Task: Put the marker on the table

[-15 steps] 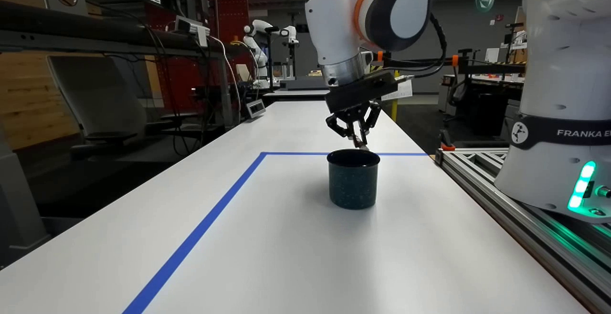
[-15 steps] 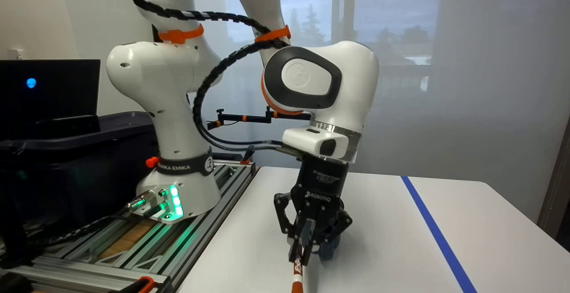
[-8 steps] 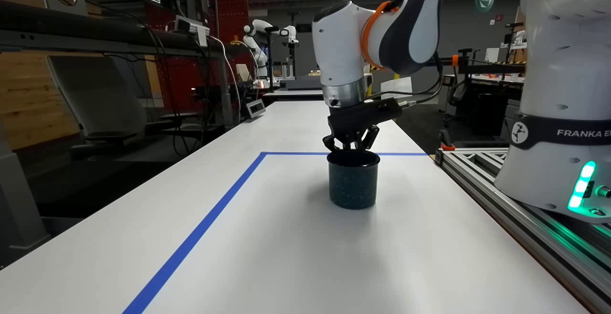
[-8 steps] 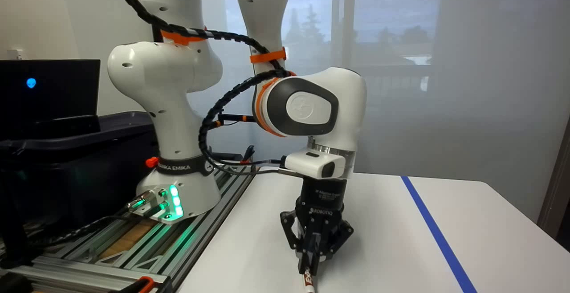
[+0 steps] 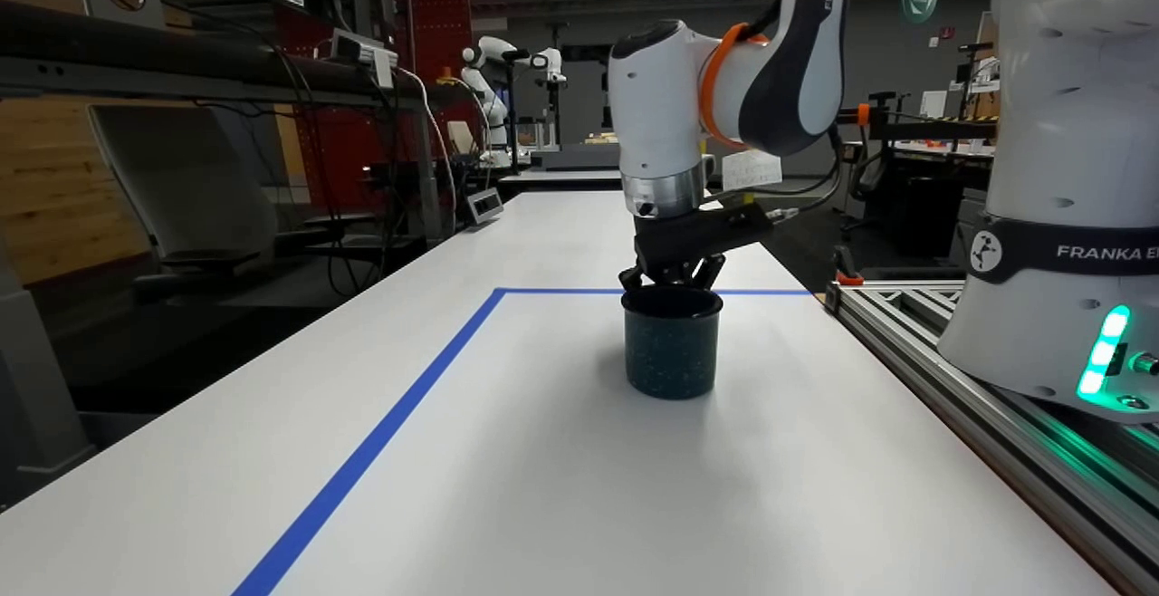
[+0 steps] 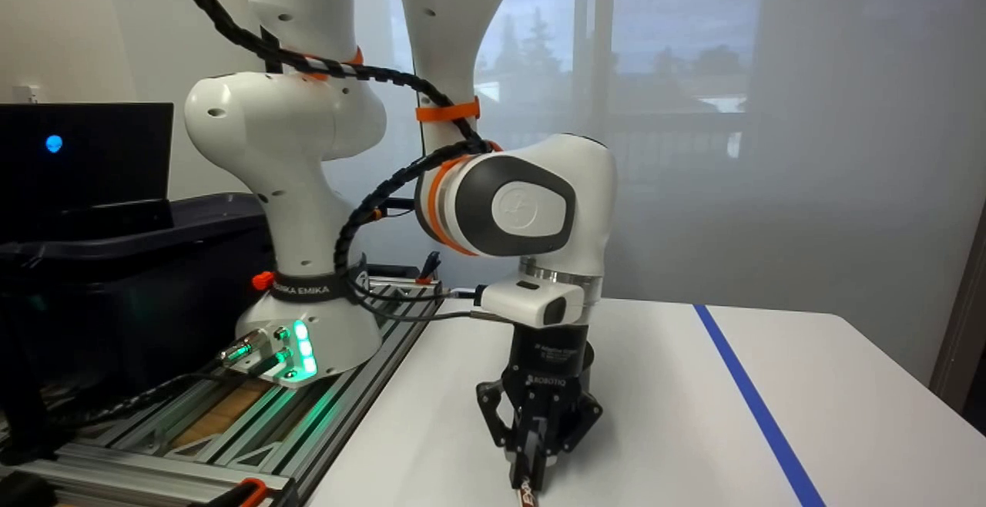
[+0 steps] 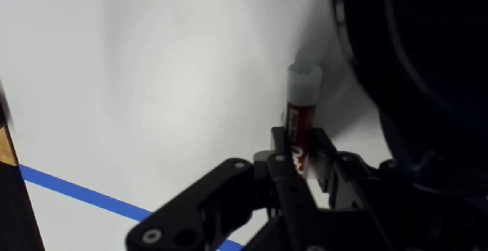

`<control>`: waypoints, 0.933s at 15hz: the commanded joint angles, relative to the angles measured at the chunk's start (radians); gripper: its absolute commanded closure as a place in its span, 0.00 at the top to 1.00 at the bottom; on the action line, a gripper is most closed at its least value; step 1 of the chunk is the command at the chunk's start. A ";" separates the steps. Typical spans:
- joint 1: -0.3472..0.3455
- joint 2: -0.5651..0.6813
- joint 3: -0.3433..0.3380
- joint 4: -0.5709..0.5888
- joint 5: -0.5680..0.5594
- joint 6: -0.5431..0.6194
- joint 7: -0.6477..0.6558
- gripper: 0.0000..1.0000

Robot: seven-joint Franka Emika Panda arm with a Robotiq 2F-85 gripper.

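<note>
My gripper [image 7: 299,133] is shut on the marker [image 7: 303,90], which is red with white lettering and a white end. The marker points out from between the fingertips, low over the white table [image 7: 171,110]. I cannot tell if it touches the table. In an exterior view the gripper [image 6: 527,484] is low, and a short piece of the marker [image 6: 528,498] shows at the bottom edge. A dark speckled mug [image 5: 671,351] stands upright beside the gripper and hides its fingertips in an exterior view. The mug [image 7: 419,71] is close on the right in the wrist view.
Blue tape lines [image 5: 380,437] run along and across the table. The robot's base [image 6: 312,330] stands on a metal rail frame [image 5: 987,406] at the table's side. A dark bin [image 6: 131,299] with a laptop [image 6: 85,160] is behind the base.
The arm has come down and turned more upright, with the marker still held. The gripper has sunk behind the mug, then shifted slightly sideways in the last half second.
</note>
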 commanded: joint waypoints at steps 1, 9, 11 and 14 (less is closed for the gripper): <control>-0.027 0.014 -0.005 0.000 -0.078 0.034 0.065 0.46; -0.064 -0.047 -0.002 -0.018 -0.130 0.032 0.074 1.00; -0.074 -0.056 0.007 -0.015 -0.121 0.026 0.047 1.00; -0.075 -0.100 0.023 -0.021 -0.108 0.005 0.012 1.00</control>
